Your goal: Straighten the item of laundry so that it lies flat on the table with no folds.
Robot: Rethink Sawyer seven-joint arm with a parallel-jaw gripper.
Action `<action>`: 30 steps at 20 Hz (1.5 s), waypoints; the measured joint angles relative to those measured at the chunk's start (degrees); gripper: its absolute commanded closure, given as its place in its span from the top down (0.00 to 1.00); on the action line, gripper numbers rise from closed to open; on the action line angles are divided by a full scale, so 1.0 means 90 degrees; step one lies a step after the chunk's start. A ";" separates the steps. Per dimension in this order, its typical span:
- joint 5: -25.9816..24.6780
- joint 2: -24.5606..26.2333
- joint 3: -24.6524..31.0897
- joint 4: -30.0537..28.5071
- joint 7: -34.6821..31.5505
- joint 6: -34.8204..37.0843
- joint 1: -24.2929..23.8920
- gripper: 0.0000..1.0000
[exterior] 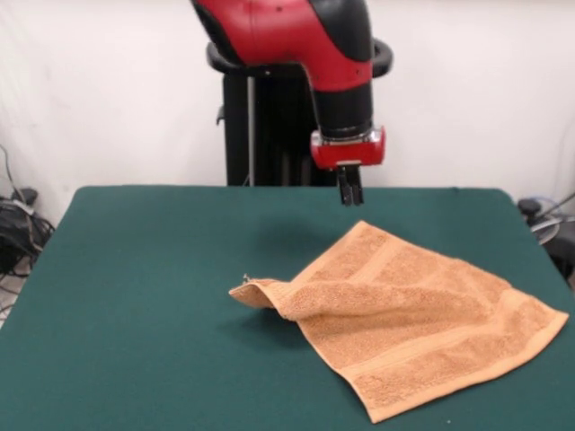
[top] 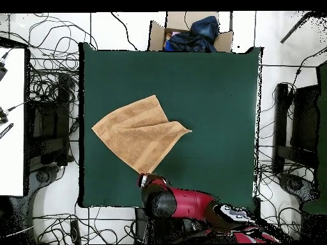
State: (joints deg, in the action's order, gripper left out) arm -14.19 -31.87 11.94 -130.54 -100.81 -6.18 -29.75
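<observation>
Pincer (exterior: pixel 349 193) hangs above the far part of the table (exterior: pixel 135 296), clear of the cloth, its two dark tips drawn narrowly together with nothing between them. Below and a little nearer the camera lies the towel (exterior: pixel 409 314), on the right of the front view, mostly spread but with one corner folded over itself into a raised lip pointing toward the table's middle. I judge it light, soft and limp — it will drape and drag rather than slide stiffly. I would pinch that folded corner (exterior: pixel 256 292) at its tip — a thin, raised edge — and pull it outward to open the fold.
</observation>
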 measured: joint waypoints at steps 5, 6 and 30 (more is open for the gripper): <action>-0.0250 0.0417 -0.0077 0.0118 0.0000 -0.0079 -0.0008 0.00; -0.0358 0.0528 -0.0076 0.0133 0.0000 -0.0162 -0.0058 0.00; -0.1888 0.1237 0.0714 0.0142 0.0000 -0.1932 -0.1478 0.00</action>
State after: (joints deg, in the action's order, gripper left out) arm -31.18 -20.74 18.37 -129.26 -100.81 -23.57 -43.06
